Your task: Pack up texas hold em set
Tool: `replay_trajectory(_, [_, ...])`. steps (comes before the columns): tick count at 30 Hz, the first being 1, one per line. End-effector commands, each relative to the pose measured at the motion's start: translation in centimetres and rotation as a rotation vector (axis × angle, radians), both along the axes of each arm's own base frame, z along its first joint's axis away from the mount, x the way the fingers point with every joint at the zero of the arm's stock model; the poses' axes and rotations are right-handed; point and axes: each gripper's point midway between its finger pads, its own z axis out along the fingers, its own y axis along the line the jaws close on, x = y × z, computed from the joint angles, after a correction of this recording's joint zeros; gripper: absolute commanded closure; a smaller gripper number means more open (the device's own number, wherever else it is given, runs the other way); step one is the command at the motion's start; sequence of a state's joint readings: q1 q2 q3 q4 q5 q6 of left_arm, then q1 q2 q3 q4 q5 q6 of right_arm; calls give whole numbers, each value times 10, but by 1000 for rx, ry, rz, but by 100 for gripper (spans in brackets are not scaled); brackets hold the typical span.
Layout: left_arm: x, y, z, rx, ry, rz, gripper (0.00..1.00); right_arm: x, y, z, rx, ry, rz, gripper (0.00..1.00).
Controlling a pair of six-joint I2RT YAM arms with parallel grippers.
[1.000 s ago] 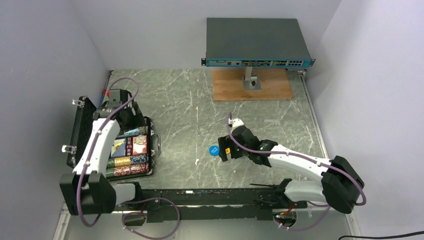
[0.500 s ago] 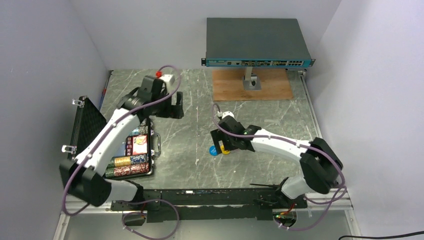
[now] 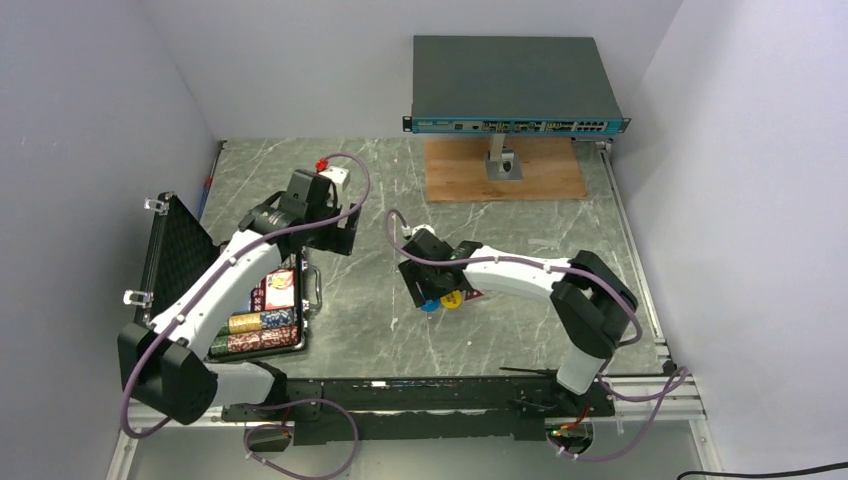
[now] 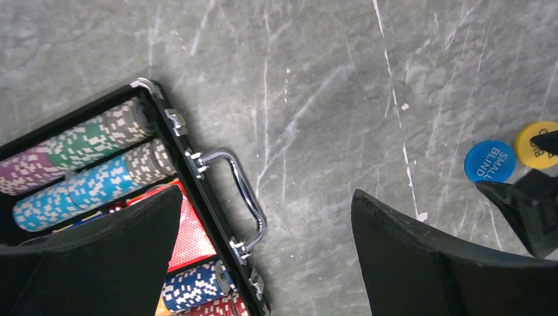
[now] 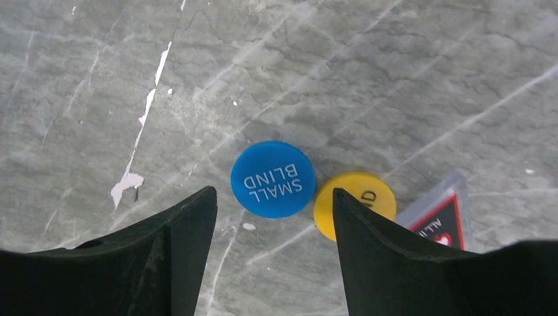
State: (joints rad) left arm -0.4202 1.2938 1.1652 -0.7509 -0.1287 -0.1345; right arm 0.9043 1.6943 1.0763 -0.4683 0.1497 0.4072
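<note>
The black briefcase (image 3: 300,300) lies open at the left, its foam lid (image 3: 165,255) raised. It holds rows of chips (image 4: 79,148) and a red card box (image 4: 191,230); its silver handle (image 4: 243,197) faces the table's middle. A blue "SMALL BLIND" disc (image 5: 273,179), a yellow disc (image 5: 358,197) and a red-edged triangular token (image 5: 442,218) lie together on the table. My right gripper (image 5: 273,191) is open and empty, just above the blue disc. My left gripper (image 4: 266,194) is open and empty, above the handle. The discs also show in the top view (image 3: 431,305).
A big grey network switch (image 3: 515,85) stands on a post over a wooden board (image 3: 505,170) at the back. White walls close in the left, back and right. The marbled table (image 3: 520,240) carries the arms' rail along its near edge.
My left arm swung from over the briefcase out toward the table's middle. My right gripper moved left over the blue disc; the yellow disc and the token now lie beside it.
</note>
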Motion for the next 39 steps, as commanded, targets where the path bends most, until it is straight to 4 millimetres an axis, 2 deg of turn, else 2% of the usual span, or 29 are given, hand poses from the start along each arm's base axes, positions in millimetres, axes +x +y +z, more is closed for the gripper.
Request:
replay_trajectory(1, [9, 8, 28, 6, -133, 24, 1, 8, 18, -2, 9, -10, 30, 34])
replay_trajectory(9, [9, 7, 27, 3, -122, 25, 1, 1, 13, -22, 2, 12, 17, 40])
replay_trajectory(12, [9, 10, 29, 9, -137, 39, 1, -5, 17, -29, -3, 14, 30, 42])
replay_trajectory(16, [10, 16, 31, 23, -156, 64, 1, -10, 28, -33, -48, -22, 59, 50])
replay_trajectory(18, [10, 19, 34, 29, -170, 80, 1, -14, 37, -33, -52, -35, 75, 57])
replay_trajectory(21, [9, 27, 41, 37, -210, 112, 1, -21, 51, -29, -18, -42, 98, 58])
replay_trajectory(25, [7, 36, 56, 26, -293, 149, 1, -30, 64, -12, 97, -36, 124, 57])
replay_trajectory(27, [5, 38, 67, 3, -352, 157, 1, -31, 64, -4, 135, -52, 127, 50])
replay_trajectory(32, [2, 41, 74, -13, -406, 166, 1, -32, 52, 29, 217, -122, 141, 22])
replay_trajectory(35, [2, 40, 73, -16, -412, 166, 1, -26, 30, 48, 250, -167, 94, 15])
replay_trajectory(39, [0, 31, 69, -23, -390, 149, 1, -15, -11, 63, 274, -223, 0, 11])
